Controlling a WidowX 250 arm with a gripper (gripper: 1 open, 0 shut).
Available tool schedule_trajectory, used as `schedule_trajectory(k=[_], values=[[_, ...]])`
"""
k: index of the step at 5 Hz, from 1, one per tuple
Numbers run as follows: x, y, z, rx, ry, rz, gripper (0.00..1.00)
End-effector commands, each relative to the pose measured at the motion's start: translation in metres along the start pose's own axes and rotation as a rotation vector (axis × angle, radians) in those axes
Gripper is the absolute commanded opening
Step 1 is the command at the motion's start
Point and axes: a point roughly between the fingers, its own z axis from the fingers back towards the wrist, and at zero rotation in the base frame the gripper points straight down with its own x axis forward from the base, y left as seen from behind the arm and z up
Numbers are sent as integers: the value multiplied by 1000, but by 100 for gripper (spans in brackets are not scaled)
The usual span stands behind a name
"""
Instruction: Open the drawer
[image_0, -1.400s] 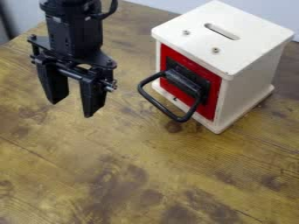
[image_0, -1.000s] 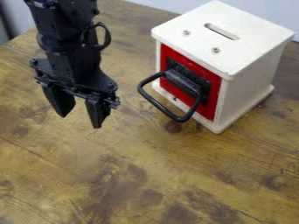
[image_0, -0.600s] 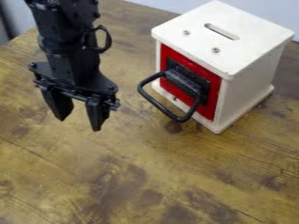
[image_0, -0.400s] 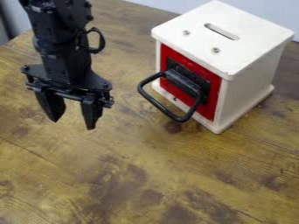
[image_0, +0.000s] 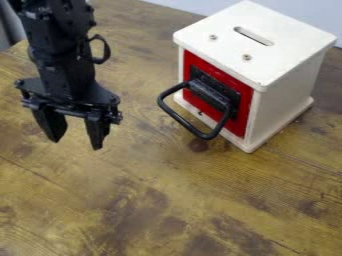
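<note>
Brown wooden table top with dark knots and streaks (image_0: 134, 200) fills most of the view, and in the upper left corner there is a pale grey surface (image_0: 8, 28). On the right side of the table stands a cream-white cube cabinet (image_0: 285, 85), which has one slot and two round metal screws on its top. The red drawer with black front panel (image_0: 218, 92) is in the cabinet's front side, and its black loop handle (image_0: 194, 110) reaches out toward the left. At the left is the black robot gripper (image_0: 74, 130), pointing downward. Its two fingers are wide apart, with nothing held between them, and they are well apart from the handle.
</note>
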Motion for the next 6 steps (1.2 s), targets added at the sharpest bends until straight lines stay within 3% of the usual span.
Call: schedule_trajectory(k=[1, 2, 3, 4, 6], values=[[5, -6, 14, -4, -71, 58, 100], [-4, 0, 8, 1, -58, 39, 100], [8, -2, 15, 7, -67, 160, 100], [8, 0, 14, 9, -59, 153, 100], [-14, -18, -14, 10, -44, 137, 100]])
